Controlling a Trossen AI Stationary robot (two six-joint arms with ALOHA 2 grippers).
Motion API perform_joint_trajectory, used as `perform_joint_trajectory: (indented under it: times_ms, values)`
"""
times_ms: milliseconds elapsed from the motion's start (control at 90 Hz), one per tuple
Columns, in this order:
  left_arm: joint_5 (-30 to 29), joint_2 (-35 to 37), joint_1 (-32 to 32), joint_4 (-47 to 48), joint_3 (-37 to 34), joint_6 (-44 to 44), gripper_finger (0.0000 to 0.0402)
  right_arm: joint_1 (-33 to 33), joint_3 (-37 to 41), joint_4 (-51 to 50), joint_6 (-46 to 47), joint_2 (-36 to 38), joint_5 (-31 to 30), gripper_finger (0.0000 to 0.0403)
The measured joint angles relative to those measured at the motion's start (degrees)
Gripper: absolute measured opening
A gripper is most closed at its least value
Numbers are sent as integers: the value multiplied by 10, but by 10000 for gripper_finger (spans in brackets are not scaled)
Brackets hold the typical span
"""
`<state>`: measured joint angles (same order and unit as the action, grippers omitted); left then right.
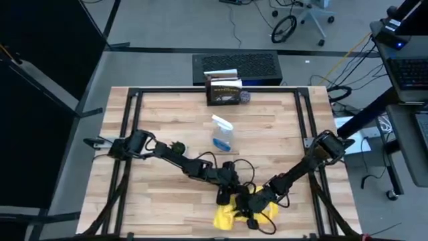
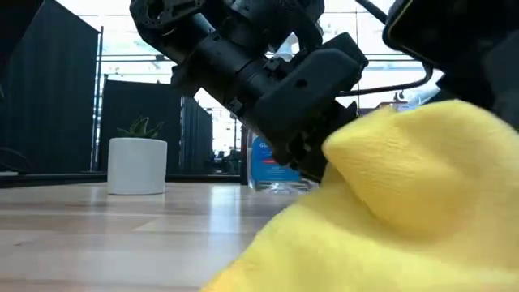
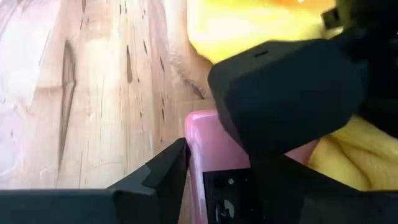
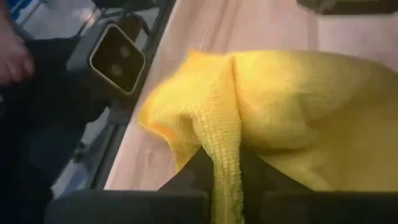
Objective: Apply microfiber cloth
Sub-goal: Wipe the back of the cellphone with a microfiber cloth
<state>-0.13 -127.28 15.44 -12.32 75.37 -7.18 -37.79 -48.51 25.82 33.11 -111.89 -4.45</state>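
The yellow microfiber cloth [image 1: 231, 215] lies bunched on the wooden table near its front edge, and it fills the low view's foreground [image 2: 405, 203]. My right gripper [image 1: 254, 204] is shut on a fold of it [image 4: 227, 186]. Right beside it on the left, my left gripper [image 1: 223, 195] is shut on a flat pink-cased phone [image 3: 208, 143] lying next to the cloth [image 3: 249, 31]. A dark block hides the phone's far part in the left wrist view. My left gripper has the pink-cased phone between its two fingers, one finger [image 3: 155, 180] against the long edge [image 3: 193, 155]. The fingers lie low over the table, slanting down from the left. I cannot tell whether the phone rests on the table. My right gripper pinches a raised fold of the cloth [image 4: 227, 155] between its two fingers, several layers thick. The fingers slant down from the table's right. The pinched ridge stands up, while the rest of the cloth spreads slack on the table.
A clear spray bottle with blue liquid [image 1: 223, 134] stands mid-table behind the grippers. A dark box [image 1: 224, 90] sits at the far edge. In the low view a white pot with a plant [image 2: 136, 165] stands on the left. A person's hand [image 4: 12, 59] shows beyond the table's front edge.
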Motion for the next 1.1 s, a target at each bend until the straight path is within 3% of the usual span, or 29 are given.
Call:
perform_joint_trajectory:
  times_ms: [156, 256, 378, 600, 844, 1100]
  values:
    - [0, 0, 0, -4, 0, 0, 154, -22, -1, -95, 3, 33, -2, 15]
    - [0, 0, 0, -7, 0, 0, 154, -22, 1, -125, -16, 49, -69, 15]
    - [0, 0, 0, -8, -1, 1, 154, 7, 4, -69, -58, 38, -132, 15]
    - [0, 0, 0, -8, 0, 1, 154, 32, 3, 58, -44, -16, -23, 15]
    - [0, 0, 0, -11, 0, 1, 154, -14, -1, -30, -23, 5, 9, 15]
    - [0, -1, 0, -10, 0, 1, 154, -30, 3, -176, -25, 88, 21, 15]
